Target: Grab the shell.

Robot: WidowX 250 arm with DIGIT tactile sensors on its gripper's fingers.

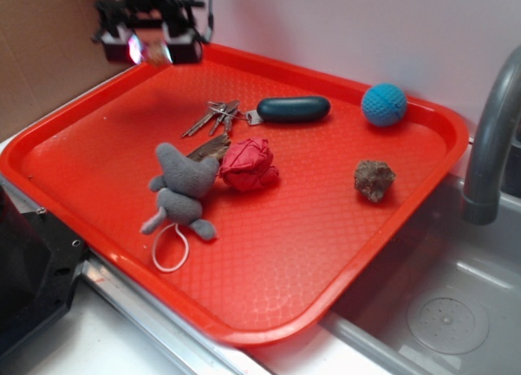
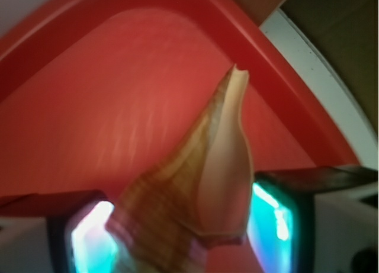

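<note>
Gripper (image 1: 153, 51) clamped on shell (image 2: 198, 190), held up over far-left corner of red tray (image 1: 342, 253), pointed end sticking out past fingers (image 2: 89, 240). Blue ball (image 1: 383, 104), keys (image 1: 216, 116), rock lump (image 1: 374, 180), grey plush (image 1: 183, 188) on tray, well apart from gripper.

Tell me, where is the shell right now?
The shell is held in the gripper, up above the far left corner of the red tray. The wrist view shows its pointed end sticking out between the fingers.

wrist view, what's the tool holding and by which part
The tool holds the shell by its wide, banded end; its pointed end juts out over the red tray.
</note>
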